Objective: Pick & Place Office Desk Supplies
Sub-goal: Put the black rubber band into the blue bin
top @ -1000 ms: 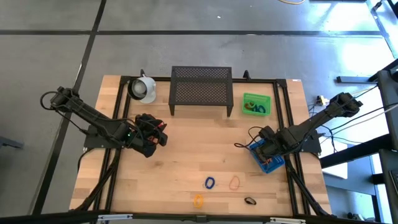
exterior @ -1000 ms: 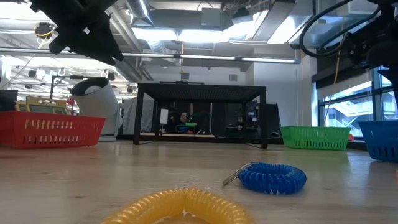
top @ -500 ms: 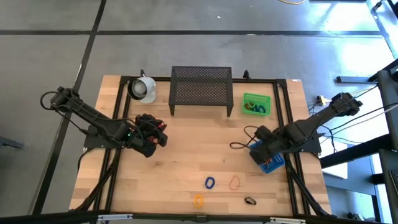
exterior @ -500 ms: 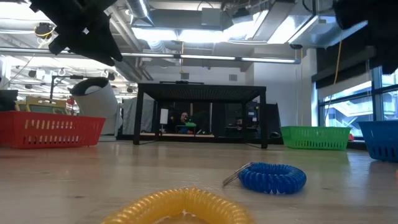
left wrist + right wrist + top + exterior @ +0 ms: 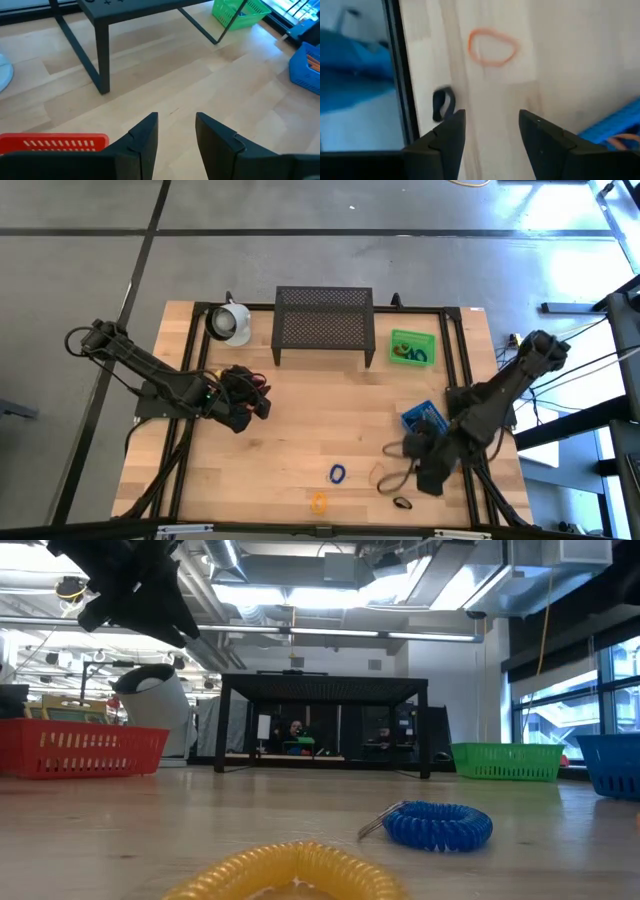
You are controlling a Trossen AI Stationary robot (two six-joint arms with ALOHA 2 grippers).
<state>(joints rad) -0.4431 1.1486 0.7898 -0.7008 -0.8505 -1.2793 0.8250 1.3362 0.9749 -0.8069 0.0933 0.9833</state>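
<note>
My right hand hangs over the front right part of the table, fingers parted with nothing between them. Through its wrist camera I see the orange loop lying flat on the wood ahead of my fingertips, and a small black loop just beside the table's dark edge rail. The blue coiled loop and the yellow coiled loop lie further left along the front edge.

My left hand waits over the red bin on the left, fingers released and empty.

My worries from here:
- The orange loop is thin and flat on the table. If I come down too high, I judge my fingers will close on air; too low, and they scrape the wood.
- Closing off-centre could nudge the loop sideways instead of pinching it.
- The black loop sits close to the rail, so one finger could catch the rail, or push the loop towards the edge.
- The blue bin is near my arm, and a careless swing might knock it.
</note>
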